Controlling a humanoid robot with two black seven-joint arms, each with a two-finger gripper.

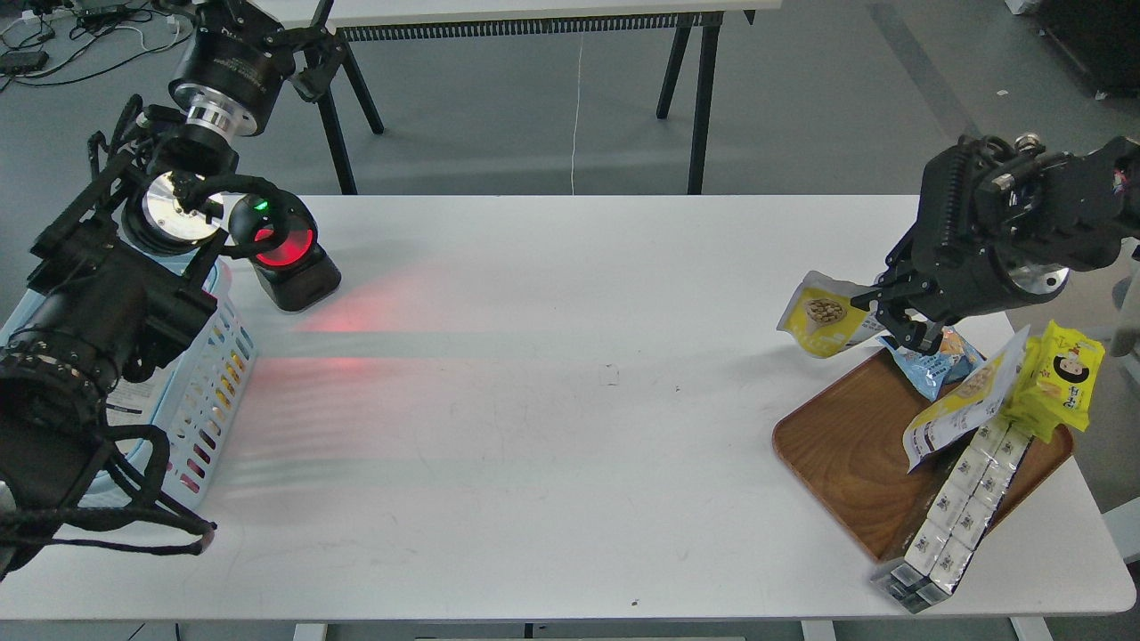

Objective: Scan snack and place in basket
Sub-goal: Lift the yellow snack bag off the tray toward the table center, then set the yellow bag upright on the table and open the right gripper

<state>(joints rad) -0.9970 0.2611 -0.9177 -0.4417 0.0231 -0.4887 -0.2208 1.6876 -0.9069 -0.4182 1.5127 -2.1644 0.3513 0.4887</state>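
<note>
The snack (821, 319), a small flat pouch with a yellow part picturing beige balls, hangs in the air above the table, just left of the wooden tray. My right gripper (886, 313) is shut on its right edge and holds it tilted. The light blue slotted basket (212, 369) stands at the table's left edge, mostly hidden behind my left arm. My left gripper (310, 60) is raised far back left, above the scanner; it is dark and its fingers cannot be told apart.
A black scanner (287, 254) with a red window stands beside the basket and throws red light on the table. The wooden tray (846, 463) at right holds a blue pouch (933, 363), a longer yellow-and-white pouch (966, 402), a cartoon-face yellow pack (1064, 378) and a silvery strip of packs (962, 507).
</note>
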